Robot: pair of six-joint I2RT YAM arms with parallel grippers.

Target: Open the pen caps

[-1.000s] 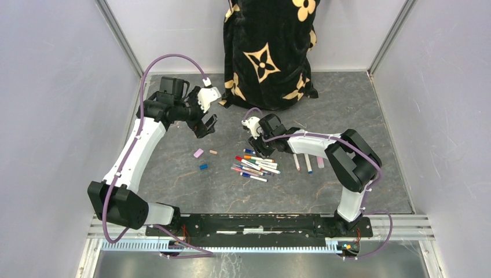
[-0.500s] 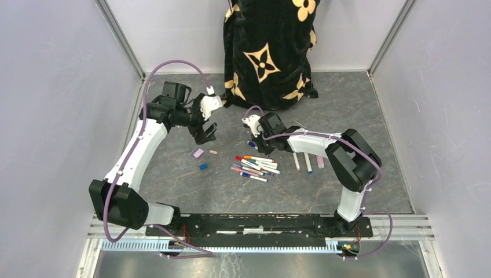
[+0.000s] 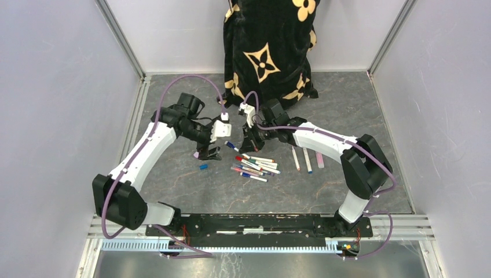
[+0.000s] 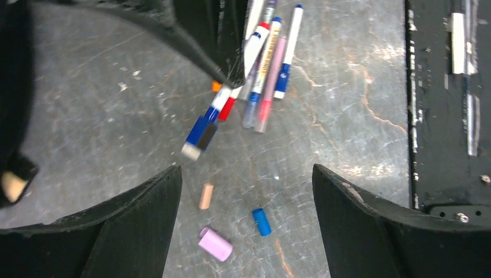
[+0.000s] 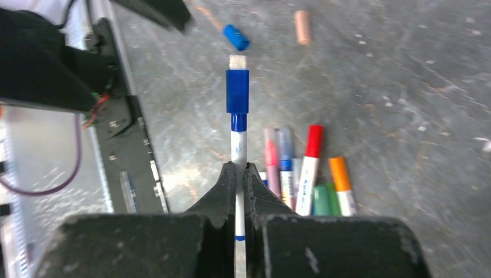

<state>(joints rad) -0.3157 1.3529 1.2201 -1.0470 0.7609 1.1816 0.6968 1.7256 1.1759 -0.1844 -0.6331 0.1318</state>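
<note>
Broadly, the table (image 3: pixel 376 121) has both arms leaning in over its middle, wrists close together. The right gripper (image 5: pixel 239 171) is clamped tight on the white barrel of one pen (image 5: pixel 238 147), which appears to be held clear of the surface. The barrel runs straight out from between the jaws and ends in a blue cap (image 5: pixel 237 91) with a pale stub at its tip. The left gripper (image 4: pixel 246 174) stands wide open, with nothing between its fingers (image 4: pixel 136 229).

For the pull, the pen's long axis points from the right jaws toward the left arm, capped end leading. Seen from the left wrist, that cap lies ahead of the open jaws and a little to one side of their centre line. It slants across the view and is not yet between the fingers. My judgement is that the left arm must advance and square up so its fingers close across the cap, then draw away along the barrel.

The pile (image 3: pixel 255 167) of other pens lies below the right wrist. Under the left jaws lie a pink cap (image 4: pixel 215 244), a loose blue cap (image 4: pixel 261 222) and a tan cap (image 4: pixel 205 196), each apart from the others.
</note>
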